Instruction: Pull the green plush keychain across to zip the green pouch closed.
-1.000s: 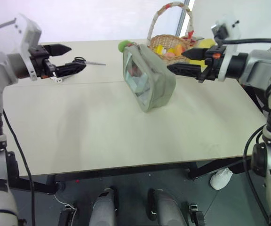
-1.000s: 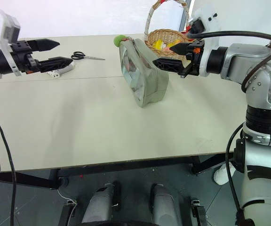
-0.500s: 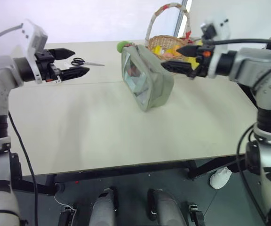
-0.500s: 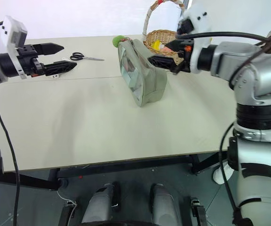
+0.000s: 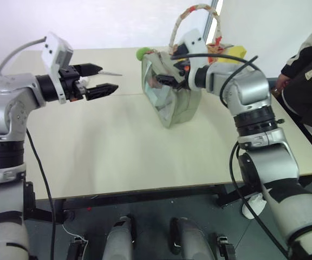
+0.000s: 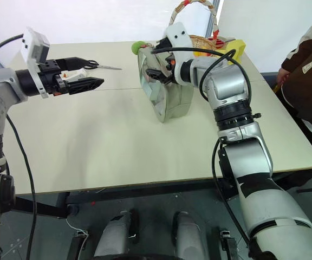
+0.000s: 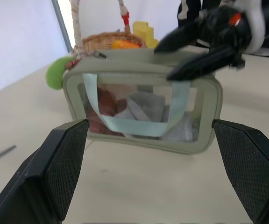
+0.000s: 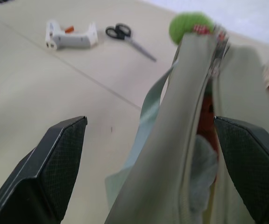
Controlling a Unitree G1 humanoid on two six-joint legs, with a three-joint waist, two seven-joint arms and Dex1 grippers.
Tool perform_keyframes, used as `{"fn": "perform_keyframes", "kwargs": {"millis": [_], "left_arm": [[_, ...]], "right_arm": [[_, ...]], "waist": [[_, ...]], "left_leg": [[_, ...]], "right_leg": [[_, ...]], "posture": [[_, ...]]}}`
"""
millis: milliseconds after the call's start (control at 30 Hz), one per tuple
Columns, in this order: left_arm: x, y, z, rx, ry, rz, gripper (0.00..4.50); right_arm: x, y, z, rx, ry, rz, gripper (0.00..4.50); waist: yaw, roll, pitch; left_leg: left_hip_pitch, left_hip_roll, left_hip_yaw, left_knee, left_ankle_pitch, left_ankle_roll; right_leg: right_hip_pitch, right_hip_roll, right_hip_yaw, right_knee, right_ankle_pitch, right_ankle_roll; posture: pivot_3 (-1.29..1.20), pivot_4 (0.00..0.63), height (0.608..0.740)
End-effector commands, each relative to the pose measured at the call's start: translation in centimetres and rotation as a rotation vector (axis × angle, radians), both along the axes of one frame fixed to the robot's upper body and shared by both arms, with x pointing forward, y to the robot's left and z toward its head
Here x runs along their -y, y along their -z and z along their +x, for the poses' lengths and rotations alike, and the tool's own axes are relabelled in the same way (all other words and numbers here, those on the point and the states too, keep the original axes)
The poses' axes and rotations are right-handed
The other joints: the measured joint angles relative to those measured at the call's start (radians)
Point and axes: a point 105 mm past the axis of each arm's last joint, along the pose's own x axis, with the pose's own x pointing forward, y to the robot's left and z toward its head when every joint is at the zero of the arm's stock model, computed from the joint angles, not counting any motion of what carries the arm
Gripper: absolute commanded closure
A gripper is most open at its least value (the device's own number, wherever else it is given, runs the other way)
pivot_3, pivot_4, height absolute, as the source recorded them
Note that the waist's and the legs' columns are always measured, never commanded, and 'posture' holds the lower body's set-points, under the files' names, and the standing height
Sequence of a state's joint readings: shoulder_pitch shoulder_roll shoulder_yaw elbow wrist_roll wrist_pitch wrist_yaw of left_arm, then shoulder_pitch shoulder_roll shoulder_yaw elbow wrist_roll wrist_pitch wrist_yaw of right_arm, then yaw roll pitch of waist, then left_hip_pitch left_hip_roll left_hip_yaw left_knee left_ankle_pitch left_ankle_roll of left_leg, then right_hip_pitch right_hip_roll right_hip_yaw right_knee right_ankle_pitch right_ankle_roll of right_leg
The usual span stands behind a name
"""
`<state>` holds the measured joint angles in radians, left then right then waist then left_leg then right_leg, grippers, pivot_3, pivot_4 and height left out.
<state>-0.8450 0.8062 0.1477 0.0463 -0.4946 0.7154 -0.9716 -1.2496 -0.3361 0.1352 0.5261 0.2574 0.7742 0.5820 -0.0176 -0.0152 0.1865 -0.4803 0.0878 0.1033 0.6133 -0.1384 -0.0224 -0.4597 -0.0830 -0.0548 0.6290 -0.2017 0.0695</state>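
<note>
The left gripper (image 5: 104, 80) hovers over the table (image 5: 118, 146), jaws spread, empty. Farther on, the pouch (image 5: 175, 100) stands upright (zip gaping), with the right gripper (image 7: 190, 49) spread astride its top edge. The keychain (image 5: 141, 53) sits at the pouch's far end, beside the basket (image 6: 199, 40).
</note>
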Motion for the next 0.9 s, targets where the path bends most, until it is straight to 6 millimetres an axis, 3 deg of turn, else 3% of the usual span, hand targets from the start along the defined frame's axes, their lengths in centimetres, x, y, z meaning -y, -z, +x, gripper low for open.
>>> {"fn": "perform_keyframes", "kwargs": {"millis": [33, 167, 267, 433, 500, 633, 733, 900], "left_arm": [[-0.3, -0.8, -0.9, 0.043, -0.012, -0.006, 0.00], [-0.3, -1.8, -1.7, 0.036, -0.003, -0.071, 0.00], [-0.6, -1.2, -2.1, 0.015, -0.005, -0.038, 0.00], [-0.9, -0.9, -1.9, 0.016, -0.025, -0.027, 0.00], [-0.9, -0.9, -1.8, 0.021, -0.029, -0.025, 0.00], [-1.7, -1.6, -1.7, 0.038, -0.051, -0.019, 0.00], [-2.5, -2.3, -1.7, 0.053, -0.072, -0.017, 0.00], [-3.0, -2.5, -2.1, 0.048, -0.074, -0.016, 0.00]], "right_arm": [[-1.3, -1.6, -0.1, 0.042, -0.042, 0.008, 0.02], [-1.1, -0.6, 0.8, 0.006, -0.016, 0.008, 0.02], [-0.9, -0.5, 1.3, 0.008, -0.007, 0.002, 0.84], [-0.7, -0.8, 1.6, 0.105, -0.048, -0.106, 3.41], [-1.3, -1.1, 0.8, 0.188, -0.156, -0.181, 4.39], [-2.6, -2.8, -2.2, 0.403, -0.464, -0.371, 4.45], [-2.4, -3.9, -3.0, 0.535, -0.555, -0.483, 4.45], [-1.6, -2.0, -3.9, 0.507, -0.685, -0.541, 4.45]], "waist": [[-0.001, 0.000, 0.000], [-0.002, 0.000, 0.000], [-0.003, 0.000, 0.000], [-0.003, 0.000, 0.000], [-0.002, 0.000, 0.000], [-0.002, 0.000, 0.000], [-0.003, 0.000, 0.001], [-0.003, 0.001, 0.001]], "left_leg": [[0.000, 0.000, 0.000, 0.000, 0.000, 0.000], [0.000, 0.000, 0.000, 0.000, 0.000, 0.000], [0.001, 0.000, 0.000, 0.000, 0.000, 0.000], [0.001, 0.000, -0.001, 0.000, -0.001, -0.002], [0.001, 0.000, 0.000, 0.000, -0.001, -0.002], [0.001, 0.000, 0.000, 0.000, -0.001, -0.002], [0.000, 0.000, 0.000, 0.000, -0.001, -0.002], [0.001, 0.000, 0.000, -0.001, -0.001, -0.003]], "right_leg": [[0.000, 0.000, 0.000, 0.000, 0.000, 0.000], [0.000, 0.001, 0.000, 0.001, 0.000, 0.000], [0.000, 0.001, 0.000, 0.001, 0.000, 0.000], [0.001, 0.001, 0.000, 0.001, 0.000, 0.000], [0.001, 0.001, 0.000, 0.001, 0.000, 0.000], [0.000, 0.001, 0.000, 0.001, -0.001, 0.001], [-0.001, 0.001, 0.000, 0.001, -0.001, 0.002], [0.000, 0.001, 0.000, 0.001, -0.001, 0.002]], "posture": [[0.00, 0.150, 0.740], [0.00, 0.150, 0.740], [0.00, 0.150, 0.740], [0.00, 0.150, 0.740], [0.00, 0.150, 0.740], [0.00, 0.150, 0.740], [0.00, 0.150, 0.740], [0.00, 0.150, 0.740]]}}
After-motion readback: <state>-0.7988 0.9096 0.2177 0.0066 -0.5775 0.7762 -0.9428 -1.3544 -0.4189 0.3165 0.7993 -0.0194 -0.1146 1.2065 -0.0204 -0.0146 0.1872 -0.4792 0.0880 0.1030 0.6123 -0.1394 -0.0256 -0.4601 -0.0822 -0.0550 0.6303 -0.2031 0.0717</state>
